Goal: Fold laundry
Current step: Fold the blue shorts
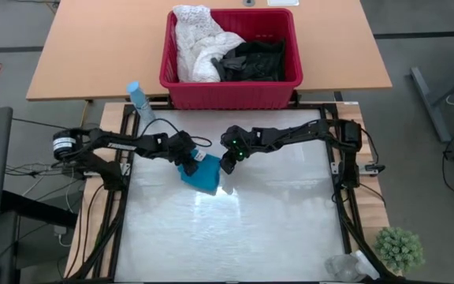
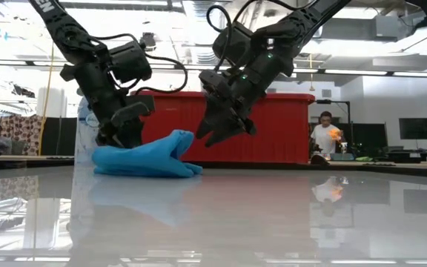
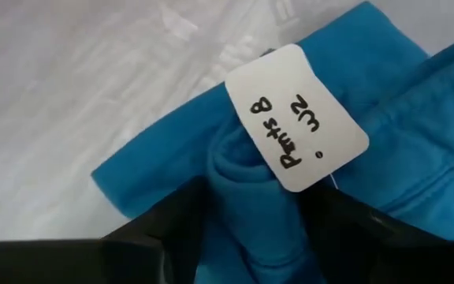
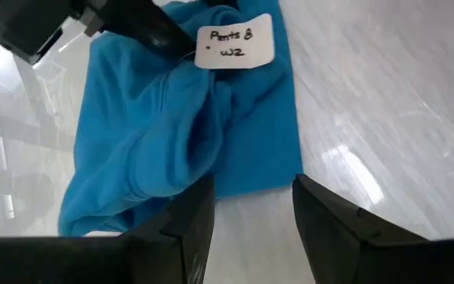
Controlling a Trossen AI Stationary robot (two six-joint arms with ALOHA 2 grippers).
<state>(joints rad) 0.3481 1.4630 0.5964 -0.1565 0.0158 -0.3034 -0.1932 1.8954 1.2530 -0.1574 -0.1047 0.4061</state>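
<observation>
A small teal garment lies bunched on the white table top, a little left of centre, with a handwritten paper tag on it. My left gripper is down on the garment's left end, closing on a ridge of its cloth. My right gripper hangs open just above the table at the garment's right edge, with bare table showing between its fingers. More laundry, a white lacy piece and black pieces, lies in the red basket. My left gripper is closing on a bunched-up ridge of the teal cloth between its two fingers, right beside the paper tag. It has several layers gathered in a fold. The fingers come slanting down from the table's left side. The garment rests on the table below the fingers.
The red slotted basket stands on the wooden table beyond the far edge. A pale blue bottle stands at the far left corner and a small green plant at the near right. The table's near half is bare. People sit in the room behind.
</observation>
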